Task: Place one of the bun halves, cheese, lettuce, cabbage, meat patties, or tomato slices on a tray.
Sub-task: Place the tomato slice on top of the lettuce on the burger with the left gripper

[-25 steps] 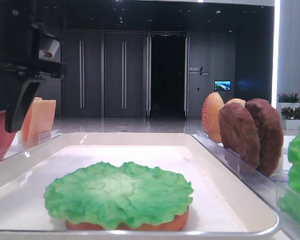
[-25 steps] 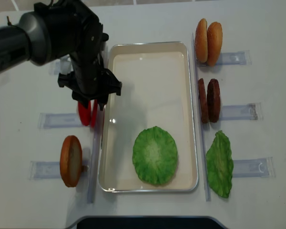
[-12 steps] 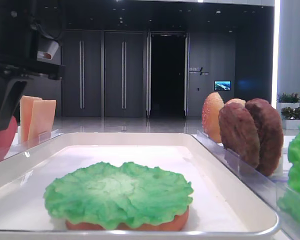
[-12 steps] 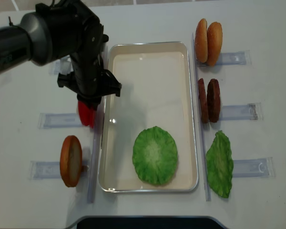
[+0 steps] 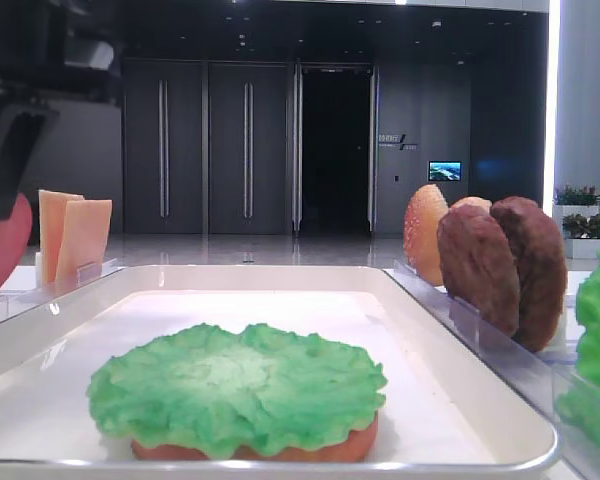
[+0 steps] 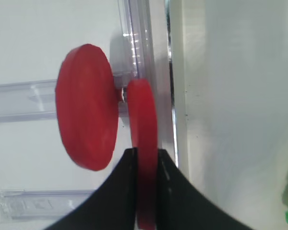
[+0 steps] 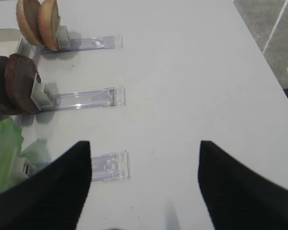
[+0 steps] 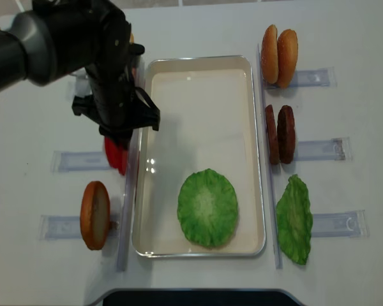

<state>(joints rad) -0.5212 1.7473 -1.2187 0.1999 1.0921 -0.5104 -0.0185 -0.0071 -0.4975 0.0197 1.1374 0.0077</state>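
Left wrist view: my left gripper point(image 6: 146, 165) is clamped on the edge-on tomato slice point(image 6: 143, 143) at lower centre; a second slice point(image 6: 86, 125) stands just left in the clear rack point(image 6: 19, 98). Right of them runs the tray point(image 6: 230, 96); lettuce point(image 8: 207, 208) lies at its lower end. My right gripper point(image 7: 144, 187) stands parted.

I see a dim hall with tall dark doors point(image 5: 205, 150) behind a white desk point(image 8: 345, 268). A small screen point(image 5: 444, 171) glows; potted plants point(image 5: 580, 196) sit far right.
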